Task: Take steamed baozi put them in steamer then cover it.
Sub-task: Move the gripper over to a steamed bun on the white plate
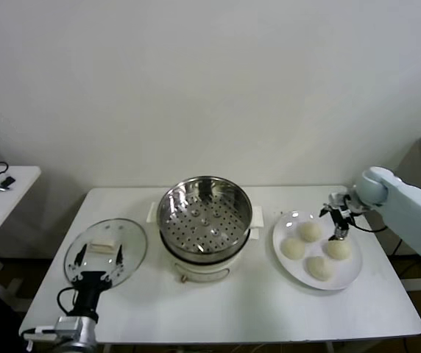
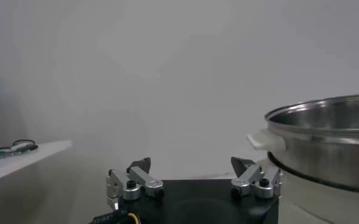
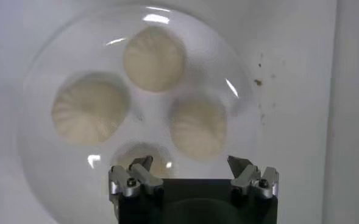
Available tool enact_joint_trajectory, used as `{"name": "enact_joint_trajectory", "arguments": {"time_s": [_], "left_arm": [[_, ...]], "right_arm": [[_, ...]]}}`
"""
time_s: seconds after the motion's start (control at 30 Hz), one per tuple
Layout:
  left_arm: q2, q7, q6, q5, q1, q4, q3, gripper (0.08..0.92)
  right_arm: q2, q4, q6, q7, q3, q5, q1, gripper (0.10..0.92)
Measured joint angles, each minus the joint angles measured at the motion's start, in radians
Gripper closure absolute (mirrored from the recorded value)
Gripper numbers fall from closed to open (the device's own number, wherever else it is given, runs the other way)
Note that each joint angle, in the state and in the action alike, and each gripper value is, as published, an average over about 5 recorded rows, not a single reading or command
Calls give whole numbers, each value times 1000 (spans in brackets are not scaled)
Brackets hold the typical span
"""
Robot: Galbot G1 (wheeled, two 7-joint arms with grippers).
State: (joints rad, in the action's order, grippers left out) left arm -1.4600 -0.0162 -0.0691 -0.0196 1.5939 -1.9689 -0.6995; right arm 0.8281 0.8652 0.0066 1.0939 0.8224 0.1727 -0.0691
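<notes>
My right hand (image 1: pixel 338 225) hangs over the plate (image 1: pixel 350 276) at the desk's (image 1: pixel 255 309) right end, fingers apart and pointed down, holding nothing. In my right wrist view the spread fingers (image 3: pixel 136 172) straddle the space above the baozi (image 1: pixel 309 232), four of them resting on the plate, close together but mostly with gaps between. I judge this to be the lining-up before the first pick: the spread is wide enough to take one bun, and coming from above keeps me from shoving its neighbours.

The steamer (image 1: pixel 204 213) stands mid-desk, just beside the plate, its basket bare and open at the top, so the carry is a short sideways one. I will need to lift clear of its steel rim before crossing, since the rim sits higher than the plate.

The cover (image 1: pixel 106 251) lies flat on the desk to the steamer's left, handle up. My left hand (image 1: pixel 91 285) waits raised at the desk's near left edge, just by the cover, fingers apart and holding nothing; in its wrist view the steamer's wall rises off to one side. I take it that it is parked there to be ready for the lid.

The plate's outer rim lies near the desk's right edge, so I should press straight down, not outward. The near strip of desk before the steamer gives open room.
</notes>
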Motion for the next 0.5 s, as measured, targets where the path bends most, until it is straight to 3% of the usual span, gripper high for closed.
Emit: {"name": "enact_joint_trajectory", "arguments": {"time_s": [0.5], "left_arm": [[12, 8, 14, -14, -10, 16, 4, 177]], "right_arm": [[145, -174, 28, 18, 45, 26, -9, 203]]}}
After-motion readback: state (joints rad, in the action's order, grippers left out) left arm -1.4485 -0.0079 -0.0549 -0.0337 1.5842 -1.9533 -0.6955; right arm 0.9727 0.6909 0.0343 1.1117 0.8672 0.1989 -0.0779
